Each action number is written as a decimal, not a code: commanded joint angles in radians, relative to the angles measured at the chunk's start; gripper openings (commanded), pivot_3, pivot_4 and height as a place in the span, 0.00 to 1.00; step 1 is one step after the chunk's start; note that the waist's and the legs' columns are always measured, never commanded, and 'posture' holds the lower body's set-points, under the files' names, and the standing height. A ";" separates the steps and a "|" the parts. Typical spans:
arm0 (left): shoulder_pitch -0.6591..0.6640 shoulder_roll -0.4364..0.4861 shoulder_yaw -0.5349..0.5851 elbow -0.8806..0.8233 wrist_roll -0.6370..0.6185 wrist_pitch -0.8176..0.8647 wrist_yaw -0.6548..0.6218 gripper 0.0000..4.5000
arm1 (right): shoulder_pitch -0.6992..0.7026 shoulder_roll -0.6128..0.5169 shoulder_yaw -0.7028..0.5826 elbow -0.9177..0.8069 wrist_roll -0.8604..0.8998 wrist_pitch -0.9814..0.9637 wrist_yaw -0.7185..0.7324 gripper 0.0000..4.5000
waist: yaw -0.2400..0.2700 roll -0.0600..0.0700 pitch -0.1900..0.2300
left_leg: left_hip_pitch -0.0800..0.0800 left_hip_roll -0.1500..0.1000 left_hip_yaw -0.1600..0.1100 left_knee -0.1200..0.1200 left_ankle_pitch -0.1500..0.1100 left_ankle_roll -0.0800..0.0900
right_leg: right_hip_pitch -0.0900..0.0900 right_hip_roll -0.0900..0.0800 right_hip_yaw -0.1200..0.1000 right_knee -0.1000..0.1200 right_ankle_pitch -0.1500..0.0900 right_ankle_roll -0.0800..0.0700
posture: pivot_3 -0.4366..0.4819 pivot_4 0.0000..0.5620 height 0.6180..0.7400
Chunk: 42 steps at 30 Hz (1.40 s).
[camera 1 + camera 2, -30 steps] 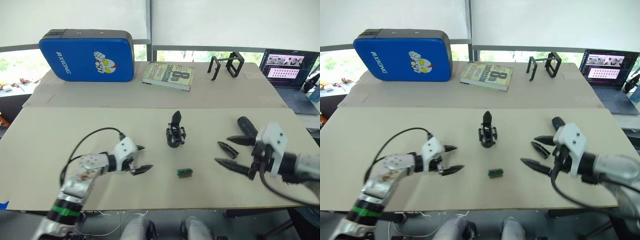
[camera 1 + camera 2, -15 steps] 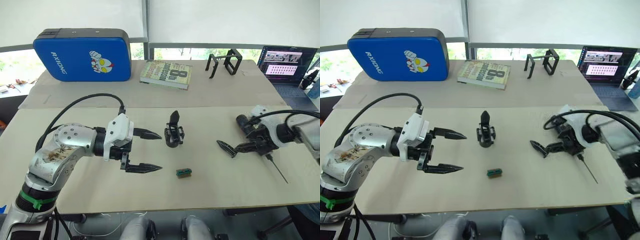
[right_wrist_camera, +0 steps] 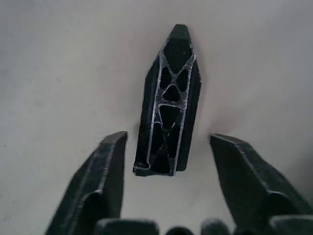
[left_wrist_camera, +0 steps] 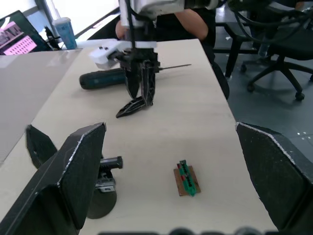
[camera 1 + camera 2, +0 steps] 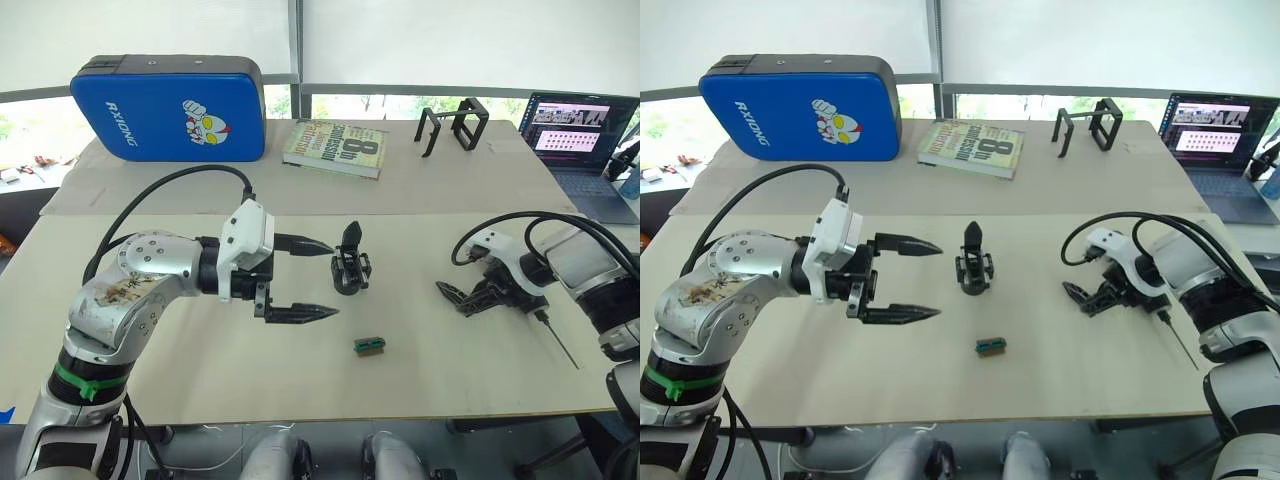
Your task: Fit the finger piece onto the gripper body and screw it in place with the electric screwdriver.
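Since half a second ago the left gripper (image 5: 312,279) has moved in toward the gripper body (image 5: 351,264), and the right gripper (image 3: 168,147) has dropped lower over the finger piece (image 3: 169,103).

Left gripper: fingers wide apart, one tip almost at the gripper body's pointed finger, the other lower, just beside it, nothing between them. Gripper body stands upright mid-table on its round base.

Right gripper: fingers apart, straddling the wide end of the finger piece, not touching it on either side. Finger piece lies flat on the table (image 5: 180,380), on the robot's right, its ribbed open face up in the right wrist view.

Electric screwdriver (image 4: 105,78) lies on the table just behind the right gripper, thin bit (image 5: 558,341) sticking out past the wrist.

Small green-and-black block (image 5: 369,345) lies in front of the gripper body, apart from both grippers.

Far side of the table: blue case (image 5: 170,108), book (image 5: 335,148), black frame brackets (image 5: 452,128), laptop (image 5: 580,140).
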 commanded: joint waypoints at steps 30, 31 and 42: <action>-0.241 -0.569 0.196 0.113 -0.297 0.297 0.720 1.00 | 0.421 0.388 -0.625 -1.051 0.239 -0.309 -0.690 0.25 | 0.019 0.000 0.000 | 0.006 0.000 0.000 -0.001 0.001 -0.002 | 0.004 0.005 0.004 0.001 0.000 -0.001 | 0.48 0.27 1.00; -0.239 -0.566 0.196 0.111 -0.305 0.298 0.715 1.00 | 0.428 0.384 -0.623 -1.049 0.232 -0.327 -0.690 0.25 | 0.018 0.000 0.000 | 0.006 0.000 0.000 -0.001 0.001 -0.003 | 0.004 0.006 0.004 0.001 0.000 -0.001 | 0.48 0.27 1.00; -0.220 -0.572 0.179 0.095 -0.326 0.267 0.733 0.09 | 0.418 0.359 -0.588 -0.978 0.148 -0.523 -0.691 0.25 | 0.018 0.000 0.000 | 0.007 0.001 0.000 -0.002 0.002 -0.003 | 0.005 0.008 0.006 0.000 0.000 -0.001 | 0.48 0.27 1.00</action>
